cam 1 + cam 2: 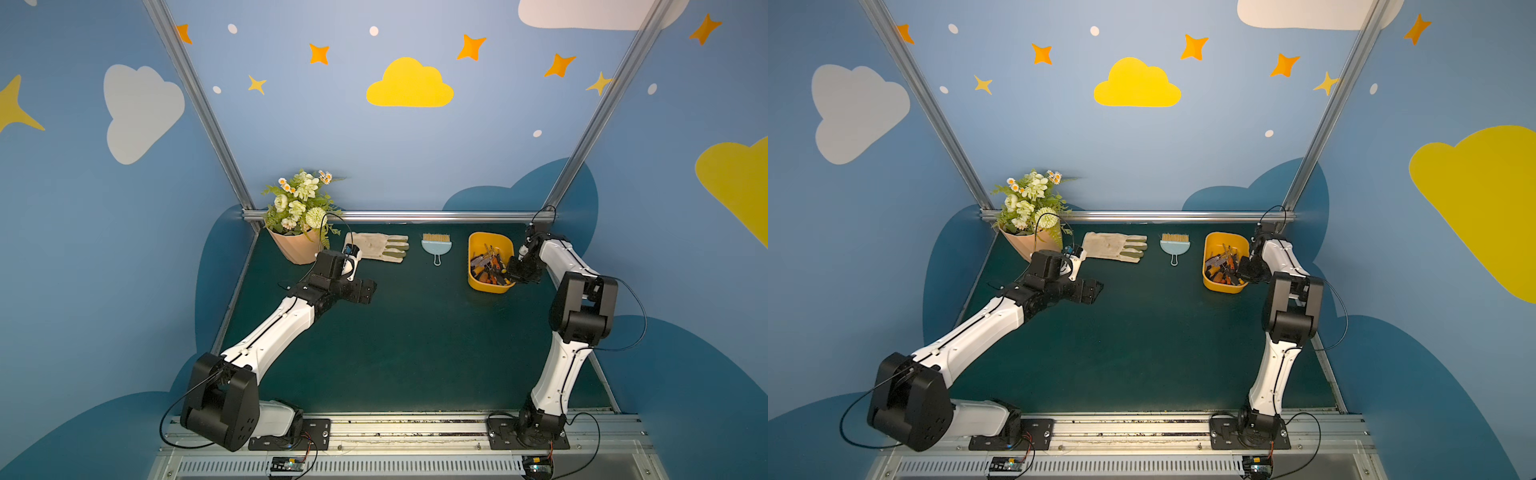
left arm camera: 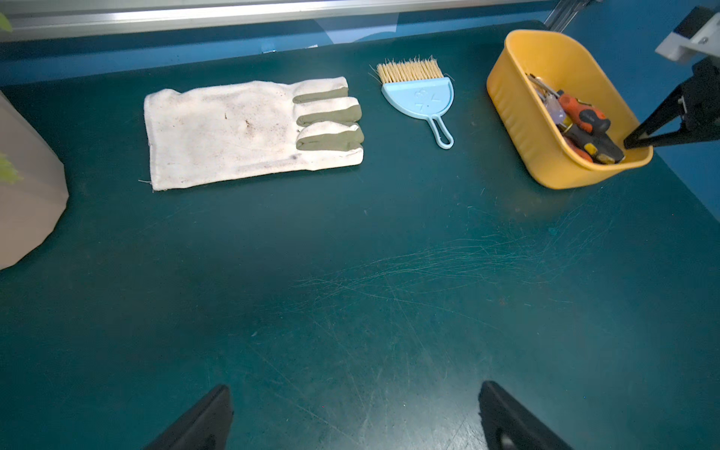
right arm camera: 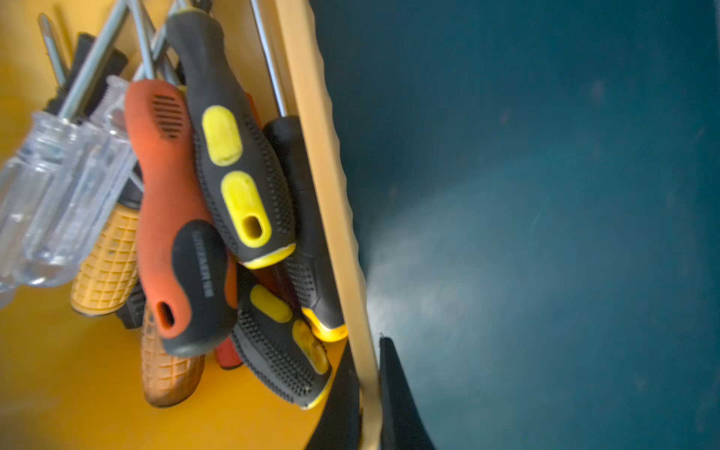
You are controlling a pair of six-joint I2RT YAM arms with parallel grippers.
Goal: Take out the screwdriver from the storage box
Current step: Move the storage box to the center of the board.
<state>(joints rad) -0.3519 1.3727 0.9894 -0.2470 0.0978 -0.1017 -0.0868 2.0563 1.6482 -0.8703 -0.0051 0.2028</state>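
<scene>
Table [image 2: 350, 272]: dark green, scratched.
Right gripper [image 3: 366, 346]: clamped on the storage box [image 2: 522, 128] wall, not a tool.
Left gripper [image 2: 354, 389]: wide, empty.
Risk: a lift likely tips it, spilling screwdrivers [image 3: 233, 175].

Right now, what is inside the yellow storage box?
A heap of screwdrivers: clear, orange and black-yellow handles. The right pincer clamps the storage box wall, one finger inside. Lower handles and the floor beneath are covered.
</scene>
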